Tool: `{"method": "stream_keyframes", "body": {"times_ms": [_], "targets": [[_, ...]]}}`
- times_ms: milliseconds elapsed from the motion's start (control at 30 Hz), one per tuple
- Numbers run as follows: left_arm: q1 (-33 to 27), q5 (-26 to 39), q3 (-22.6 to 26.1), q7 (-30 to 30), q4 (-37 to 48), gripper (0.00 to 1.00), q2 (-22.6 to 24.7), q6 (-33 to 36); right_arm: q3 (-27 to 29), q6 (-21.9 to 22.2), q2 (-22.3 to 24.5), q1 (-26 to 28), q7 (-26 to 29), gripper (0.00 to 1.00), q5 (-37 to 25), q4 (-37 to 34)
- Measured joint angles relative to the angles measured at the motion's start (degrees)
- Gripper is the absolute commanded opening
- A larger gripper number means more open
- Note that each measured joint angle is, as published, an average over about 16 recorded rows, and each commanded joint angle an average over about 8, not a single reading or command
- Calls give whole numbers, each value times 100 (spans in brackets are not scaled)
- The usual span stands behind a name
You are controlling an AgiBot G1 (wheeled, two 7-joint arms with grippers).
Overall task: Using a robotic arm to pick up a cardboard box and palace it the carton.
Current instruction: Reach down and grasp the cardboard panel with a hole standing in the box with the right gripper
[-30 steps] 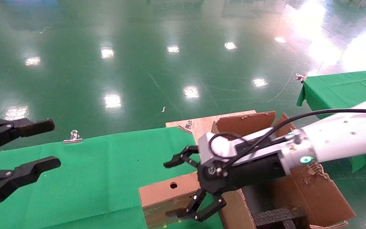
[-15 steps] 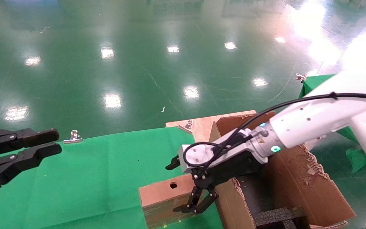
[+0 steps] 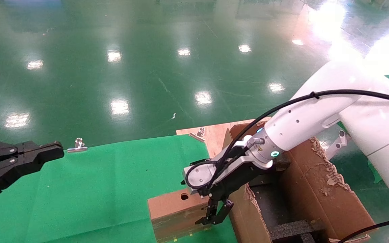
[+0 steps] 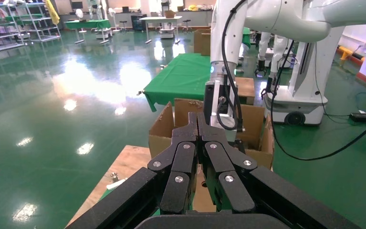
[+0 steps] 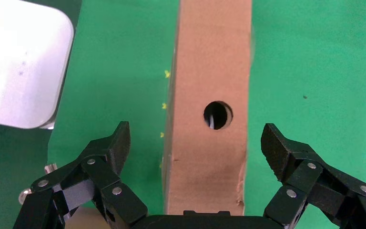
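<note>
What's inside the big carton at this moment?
Inside the carton, black foam inserts lie near its front, with a dark floor behind them. The right gripper, open, straddles the cardboard box outside. The arm covers the carton's far end.

Floor (image 3: 147, 67): glossy green, mirror-like glare. Table cloth (image 3: 106, 189): matt green fabric, faint creases. Robotic arm (image 3: 316, 118): glossy white shell, brushed silver metal wrist, smooth black rubbery cable. Right gripper (image 5: 198, 157) and left gripper (image 4: 198, 129): matt black plastic links with shiny metal pins. Cardboard box (image 5: 212, 95): matt brown paperboard, smooth face, slightly frayed edge. Carton (image 3: 319, 189): rough corrugated board, torn flaps; black foam (image 3: 292, 229) inside, coarse. Clip (image 3: 77, 145): shiny metal
</note>
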Motion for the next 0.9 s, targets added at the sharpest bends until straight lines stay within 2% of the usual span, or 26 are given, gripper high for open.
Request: {"method": "stream_keyframes", "body": {"times_ms": [33,67,300,333,900], "targets": [[0,0,0,0,0,88,0,0,-49,0,-21,24,-24,100,-17,-16],[0,0,0,0,0,98,0,0,-95,-1,-40,45,-46,92,-32,-31],[1,0,0,0,1,100,0,-1,-304,-2,-118,141,-148,7,-84,-102],[1,-1,0,0,1,100,0,-1,-319,-2,-123,148,-154,2,-88,-106],[1,-2,0,0,1,100,-1,-1,-299,-2,-114,136,-155,0,-73,-98]]}}
